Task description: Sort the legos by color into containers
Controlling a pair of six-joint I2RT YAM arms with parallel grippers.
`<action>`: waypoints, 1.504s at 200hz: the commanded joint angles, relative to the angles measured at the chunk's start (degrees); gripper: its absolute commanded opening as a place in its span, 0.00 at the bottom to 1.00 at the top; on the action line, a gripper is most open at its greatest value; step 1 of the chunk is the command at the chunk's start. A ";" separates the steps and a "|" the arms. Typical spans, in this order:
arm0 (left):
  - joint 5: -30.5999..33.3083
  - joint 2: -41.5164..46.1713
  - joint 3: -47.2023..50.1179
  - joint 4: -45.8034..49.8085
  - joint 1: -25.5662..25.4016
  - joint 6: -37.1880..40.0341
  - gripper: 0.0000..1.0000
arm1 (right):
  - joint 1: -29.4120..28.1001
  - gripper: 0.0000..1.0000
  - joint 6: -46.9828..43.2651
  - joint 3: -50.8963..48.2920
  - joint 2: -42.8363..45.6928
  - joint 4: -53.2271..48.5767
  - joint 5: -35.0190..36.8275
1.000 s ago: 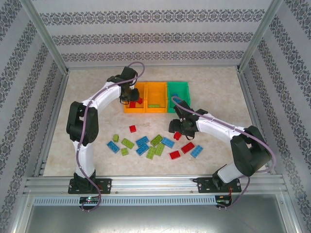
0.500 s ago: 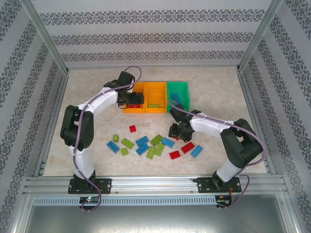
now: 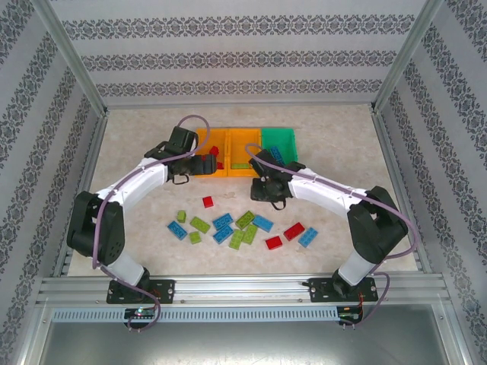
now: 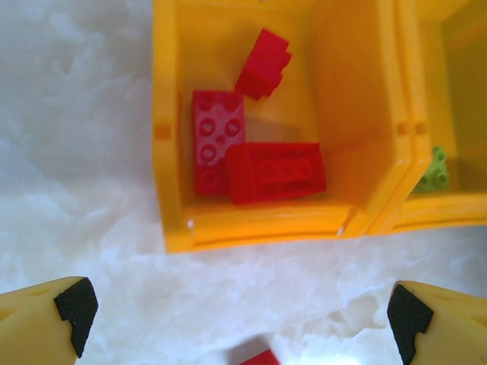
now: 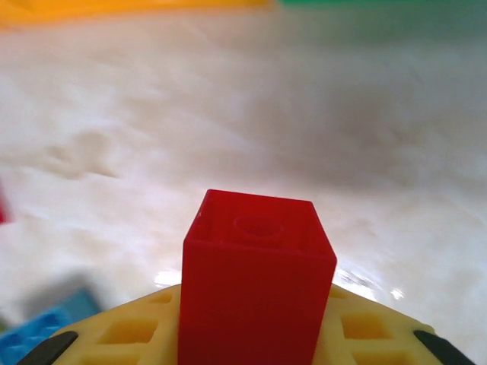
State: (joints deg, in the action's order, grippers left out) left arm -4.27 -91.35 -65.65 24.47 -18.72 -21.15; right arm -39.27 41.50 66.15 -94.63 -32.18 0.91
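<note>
Holding a red lego (image 5: 255, 281) between clenched jaws: right gripper (image 3: 268, 188), just short of the containers (image 3: 242, 171). Left gripper (image 4: 242, 319) — jaws spread wide, poised before the left orange bin (image 4: 171, 190), which contains three red bricks (image 4: 274, 171). Loose legos (image 3: 236, 224) — red, green, blue — scattered on the table (image 3: 342, 152) nearer the arm bases.

bins (image 3: 240, 138) two orange, one green; legos (image 3: 223, 221) red, lime, blue; table (image 3: 342, 144) cream marbled; walls (image 3: 243, 61) grey damask stripes.
</note>
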 commanded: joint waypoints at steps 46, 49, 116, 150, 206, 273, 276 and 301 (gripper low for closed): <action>1.77 7.90 8.97 -1.88 0.41 4.22 1.00 | 2.79 0.31 -5.54 16.79 -9.28 12.88 -10.97; 1.87 7.98 9.23 -1.62 0.42 4.20 1.00 | 2.91 0.31 -5.54 17.80 -10.08 13.00 -11.54; 4.61 10.78 14.66 2.61 0.37 2.41 1.00 | 5.14 0.32 -2.91 35.71 -26.64 11.65 -17.20; 4.13 10.89 15.35 4.42 0.39 1.18 1.00 | 5.54 0.36 -1.53 41.59 -31.91 11.18 -18.93; 0.31 9.00 15.64 6.34 0.38 -0.29 0.99 | 6.13 0.64 0.24 45.30 -35.80 9.07 -19.61; -7.26 3.69 13.61 5.82 -2.76 -8.99 0.90 | 5.78 0.71 0.08 41.39 -29.70 11.28 -18.39; -7.19 3.31 13.35 6.04 -2.99 -9.31 0.89 | 5.78 0.71 0.01 40.85 -29.16 11.46 -18.15; -6.73 1.05 11.33 7.08 -4.86 -11.37 0.88 | 6.24 0.77 -1.00 35.88 -24.89 13.09 -16.51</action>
State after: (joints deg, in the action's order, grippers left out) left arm -10.22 -88.79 -51.57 29.21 -21.76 -28.45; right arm -33.52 41.06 105.86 -125.78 -20.93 -17.54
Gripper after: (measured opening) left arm 0.889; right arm 0.743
